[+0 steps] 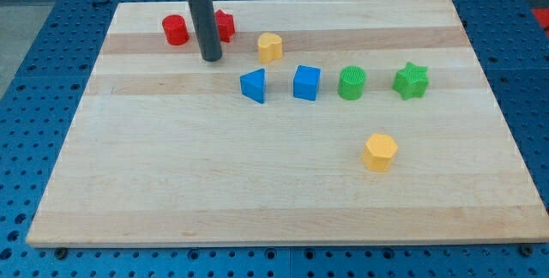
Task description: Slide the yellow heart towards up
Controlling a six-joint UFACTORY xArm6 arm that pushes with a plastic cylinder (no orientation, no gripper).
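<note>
Taking the yellow heart [270,46] as the landmark and reading from the view's left: the red cylinder [175,30] sits well to its left and slightly toward the view's top. Next comes my tip [211,57] — it rests on the desk [257,184] left of the heart and a little toward the view's bottom, apart from it. A red block [225,25], partly hidden behind the rod so its shape is unclear, lies up-left of the heart. Below the heart is the blue triangle [254,85], then, down-right, the blue cube [306,82], the green cylinder [352,82] and the green star [411,80]. The yellow hexagon [379,152] lies far down-right.

There are no fingers on this rig — only the rod, so no spread or pinch can be told.

The heart itself is near the desk's top edge, left of centre. I judge the risk thus: my tip is beside the heart, not beneath it, so a push from here would send it rightward, not up. Coming round, the tip could nudge the blue triangle. An overlong push might carry the heart off the top edge.

No containers show in the view.
</note>
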